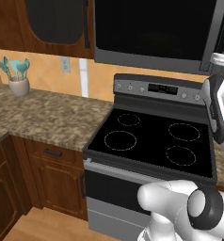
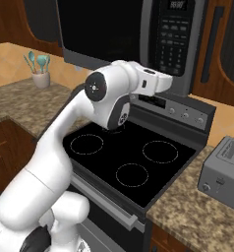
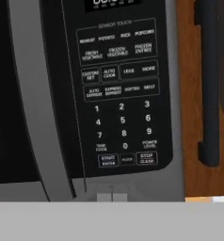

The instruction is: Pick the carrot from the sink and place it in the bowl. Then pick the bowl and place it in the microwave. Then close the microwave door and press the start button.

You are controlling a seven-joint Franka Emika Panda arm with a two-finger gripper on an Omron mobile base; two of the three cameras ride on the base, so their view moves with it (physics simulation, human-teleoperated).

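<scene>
The black microwave point(image 1: 156, 33) hangs above the stove with its door point(image 1: 151, 28) shut against the body. In the right base view my arm reaches up to the keypad point(image 2: 170, 39) on the microwave point(image 2: 114, 34). The hand view looks straight at that keypad, where the start button point(image 3: 108, 160) sits in the bottom row. Just below the panel my gripper point(image 3: 112, 196) is shut, its two tips pressed together with nothing between them. The carrot, the sink and the bowl are out of view.
A black glass cooktop point(image 2: 129, 157) lies under the arm, with the stove's control strip behind it. A grey toaster point(image 2: 224, 172) stands on the granite counter to the right. A jar of teal utensils point(image 1: 19, 84) is at the far left. A wooden cabinet with a dark handle point(image 3: 208, 84) adjoins the microwave.
</scene>
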